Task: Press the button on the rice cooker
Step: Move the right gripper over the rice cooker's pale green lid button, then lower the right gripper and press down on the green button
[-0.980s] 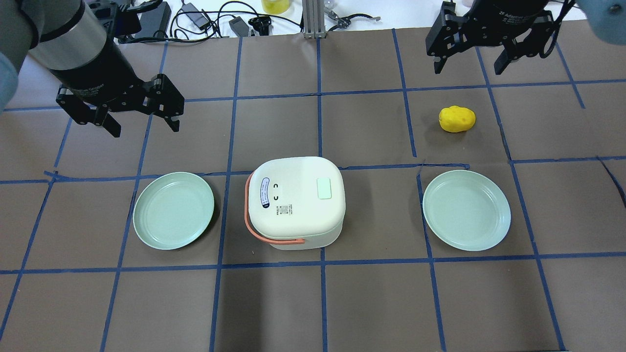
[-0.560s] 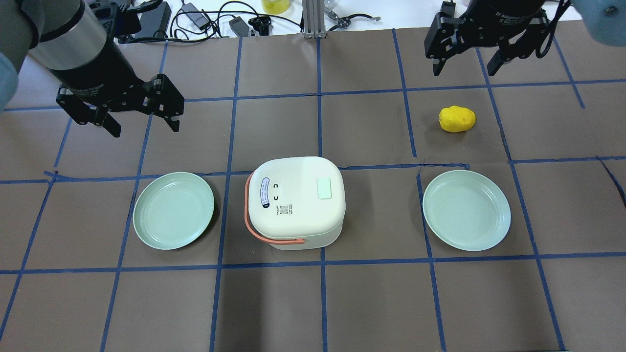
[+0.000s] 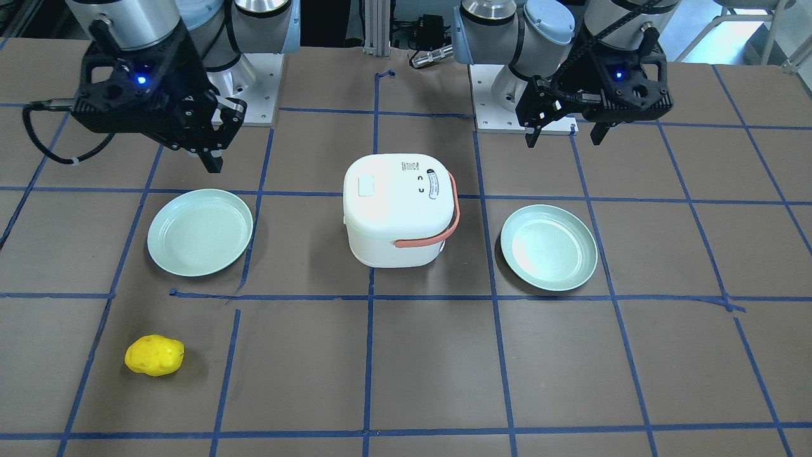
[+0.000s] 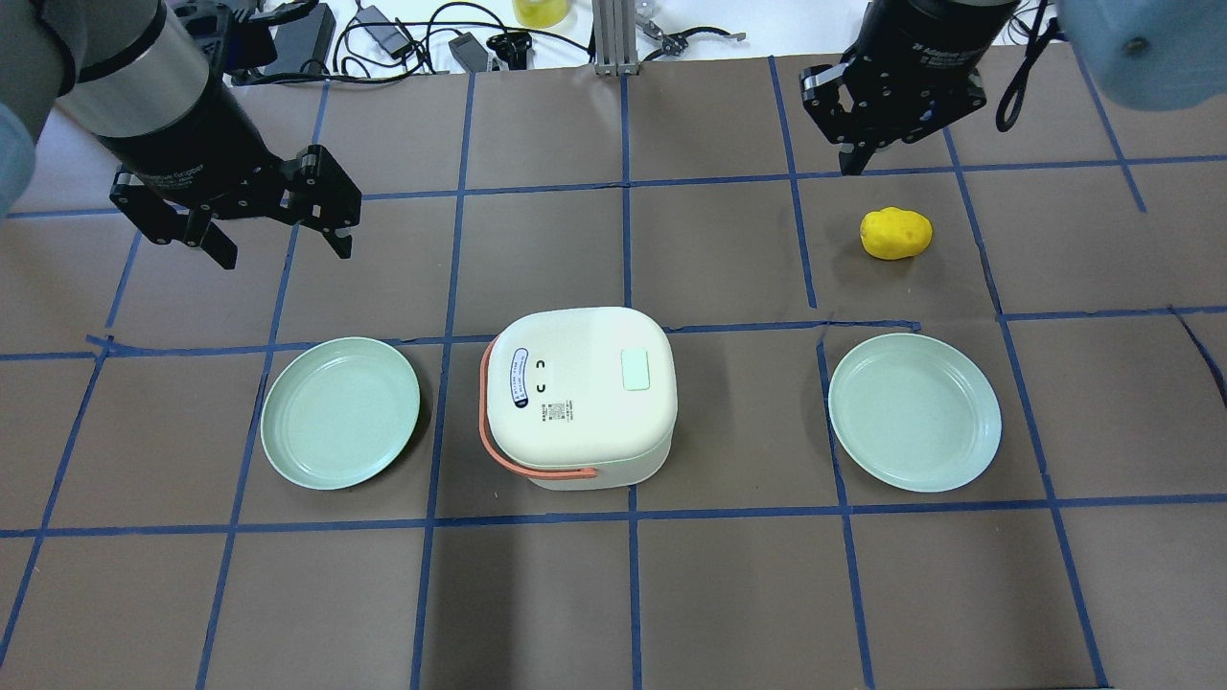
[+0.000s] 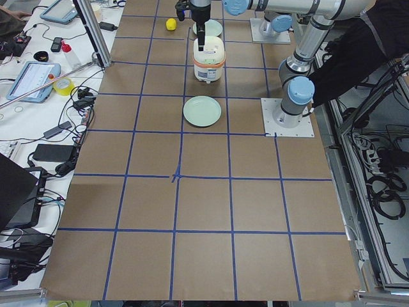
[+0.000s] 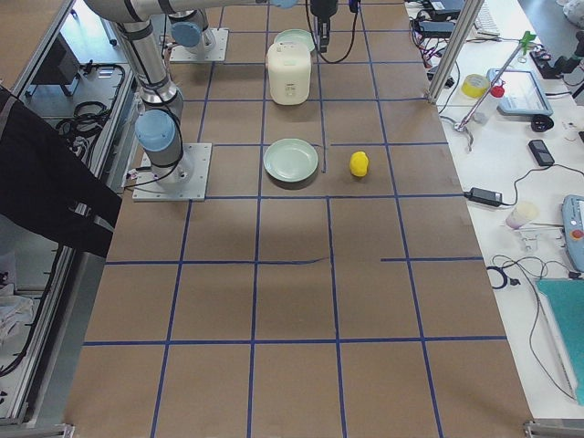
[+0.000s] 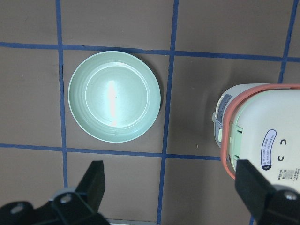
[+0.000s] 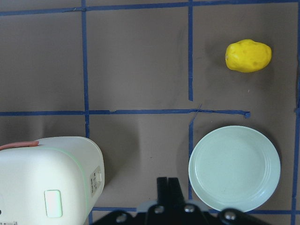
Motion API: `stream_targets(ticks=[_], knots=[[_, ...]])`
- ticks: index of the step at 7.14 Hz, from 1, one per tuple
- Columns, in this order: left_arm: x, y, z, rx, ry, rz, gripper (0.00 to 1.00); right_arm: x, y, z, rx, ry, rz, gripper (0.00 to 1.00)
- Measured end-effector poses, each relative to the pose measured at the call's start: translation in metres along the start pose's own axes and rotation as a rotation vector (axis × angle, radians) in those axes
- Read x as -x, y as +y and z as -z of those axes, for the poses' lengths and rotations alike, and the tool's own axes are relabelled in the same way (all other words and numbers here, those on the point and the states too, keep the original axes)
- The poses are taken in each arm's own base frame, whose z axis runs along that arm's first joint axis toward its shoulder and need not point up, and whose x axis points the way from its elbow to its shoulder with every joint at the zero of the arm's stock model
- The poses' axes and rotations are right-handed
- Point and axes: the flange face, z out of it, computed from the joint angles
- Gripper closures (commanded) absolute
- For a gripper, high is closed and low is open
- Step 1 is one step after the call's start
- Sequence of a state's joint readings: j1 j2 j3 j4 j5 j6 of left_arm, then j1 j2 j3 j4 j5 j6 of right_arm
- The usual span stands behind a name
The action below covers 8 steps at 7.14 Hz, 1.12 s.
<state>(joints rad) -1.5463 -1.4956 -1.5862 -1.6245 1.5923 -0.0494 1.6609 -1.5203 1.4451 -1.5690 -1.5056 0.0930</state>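
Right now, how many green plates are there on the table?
2. The left plate lies at the robot's left of the rice cooker; the right plate lies at its right. Both are empty and apart from it; no other seems hidden.

Overhead exterior: high behind the robot, looking forward and down on the table (image 4: pixel 729 594).
Exterior front-facing: opposite side, facing the robot, steeply down.
Side exteriors: table ends, distant, looking lengthwise.
Wrist cameras: close, looking straight down.
Shared: rice cooker (image 4: pixel 578 393), in all six views.
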Motion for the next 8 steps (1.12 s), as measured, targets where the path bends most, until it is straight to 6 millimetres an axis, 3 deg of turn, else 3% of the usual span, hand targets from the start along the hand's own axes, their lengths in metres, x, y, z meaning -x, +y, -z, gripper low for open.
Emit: stream_targets(ticks=[3, 4, 8], knots=[[0.000, 0.000, 0.000, 0.000, 0.000, 0.000, 0.00, 0.088, 0.028, -0.051, 0.068, 0.015, -0.001, 1.00], [0.000, 0.000, 0.000, 0.000, 0.000, 0.000, 0.00, 0.109, 0.037, -0.069, 0.082, 0.019, 0.004, 1.00], [0.000, 0.000, 0.000, 0.000, 0.000, 0.000, 0.00, 0.147, 0.073, -0.123, 0.095, 0.034, -0.009, 1.00]])
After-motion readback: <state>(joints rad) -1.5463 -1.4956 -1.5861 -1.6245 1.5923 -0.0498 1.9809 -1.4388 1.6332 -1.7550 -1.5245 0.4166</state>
